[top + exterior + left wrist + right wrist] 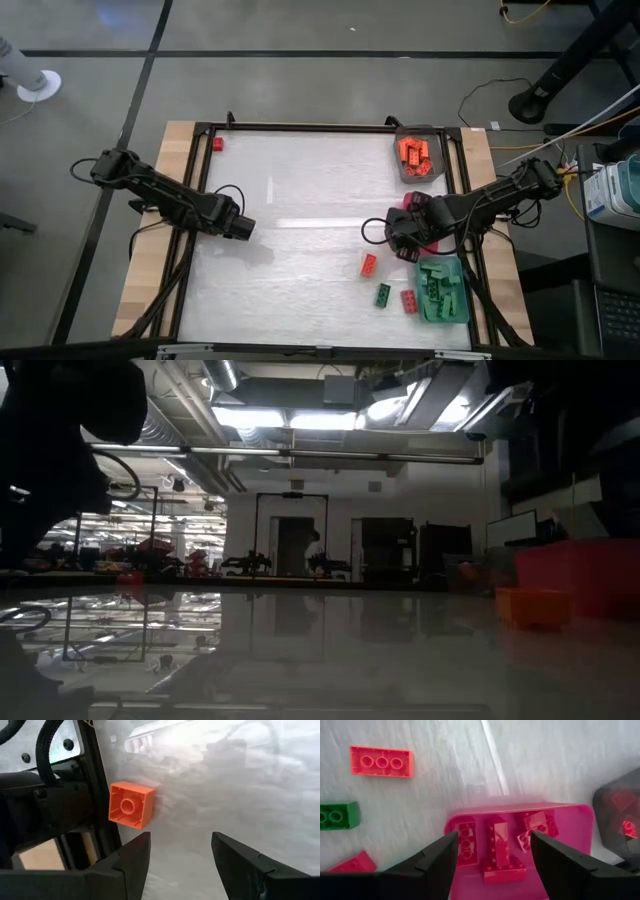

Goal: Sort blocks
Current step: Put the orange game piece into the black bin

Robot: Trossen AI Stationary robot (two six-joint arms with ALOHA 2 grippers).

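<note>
Your right gripper hangs wide and empty over the pink tray, so the drop looks done. Next, go for the loose blocks: red, green, red. Your left gripper waits wide near an orange block.

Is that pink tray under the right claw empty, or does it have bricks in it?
Not empty: the pink tray holds several red bricks, seen past the right gripper.

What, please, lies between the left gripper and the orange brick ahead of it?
Nothing: the left wrist view shows bare table between the open left gripper and the orange brick.
</note>
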